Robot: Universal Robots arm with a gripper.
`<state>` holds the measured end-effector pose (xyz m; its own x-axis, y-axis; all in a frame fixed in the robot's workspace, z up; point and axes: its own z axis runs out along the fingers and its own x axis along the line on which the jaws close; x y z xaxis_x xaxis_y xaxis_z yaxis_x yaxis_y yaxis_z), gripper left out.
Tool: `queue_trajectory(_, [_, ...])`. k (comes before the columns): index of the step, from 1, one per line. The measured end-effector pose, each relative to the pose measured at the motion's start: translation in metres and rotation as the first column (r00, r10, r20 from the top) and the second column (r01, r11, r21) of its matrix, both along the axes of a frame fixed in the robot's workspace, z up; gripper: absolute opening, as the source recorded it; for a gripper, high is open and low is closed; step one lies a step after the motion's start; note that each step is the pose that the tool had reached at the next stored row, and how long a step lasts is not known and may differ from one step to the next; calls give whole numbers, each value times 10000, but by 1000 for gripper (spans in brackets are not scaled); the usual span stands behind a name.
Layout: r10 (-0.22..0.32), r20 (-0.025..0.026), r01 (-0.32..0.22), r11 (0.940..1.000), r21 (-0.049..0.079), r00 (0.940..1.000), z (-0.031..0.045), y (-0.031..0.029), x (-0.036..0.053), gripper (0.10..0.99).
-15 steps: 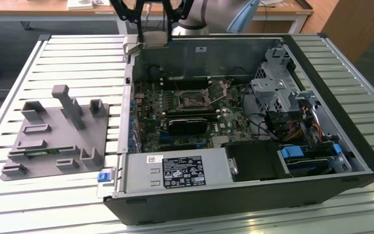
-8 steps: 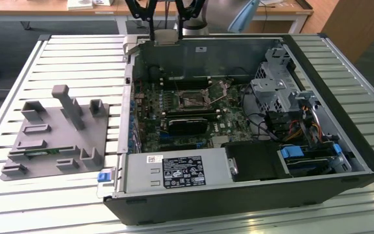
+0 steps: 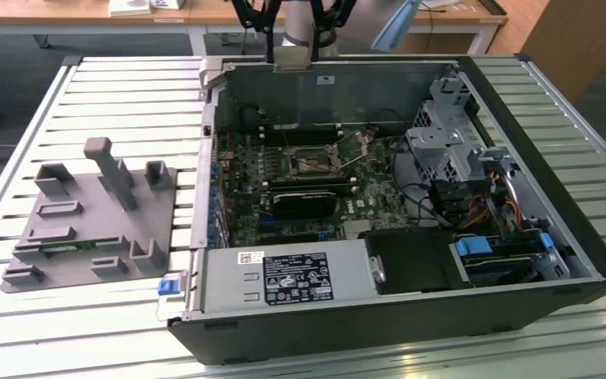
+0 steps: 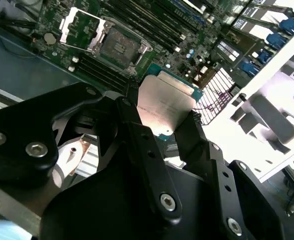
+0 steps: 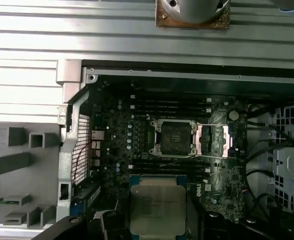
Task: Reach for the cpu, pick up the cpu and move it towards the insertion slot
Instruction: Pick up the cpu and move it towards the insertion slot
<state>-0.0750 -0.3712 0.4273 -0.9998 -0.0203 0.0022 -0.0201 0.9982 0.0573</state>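
Above the open case (image 3: 555,260), gripper (image 4: 159,132) clamping cpu (image 4: 164,107), insertion slot (image 5: 174,137) unobstructed

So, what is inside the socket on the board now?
Nothing: the socket shows its dark, bare centre. The pincer holds the chip above the board.

A lab or workshop for robot assembly tests: an opened computer case (image 3: 514,260) lies on a slatted metal worktop (image 3: 114,95) beside a grey holder (image 3: 92,221), with wooden desks (image 3: 177,16) along the far edge over grey carpet.
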Motion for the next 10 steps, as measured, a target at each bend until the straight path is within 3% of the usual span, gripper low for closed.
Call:
queue_trajectory(5, [-1,49,1,10000,5,10000,0,9,147,541])
queue_trajectory(10, [-3,103,3,10000,5,9999,-5,86,228,541])
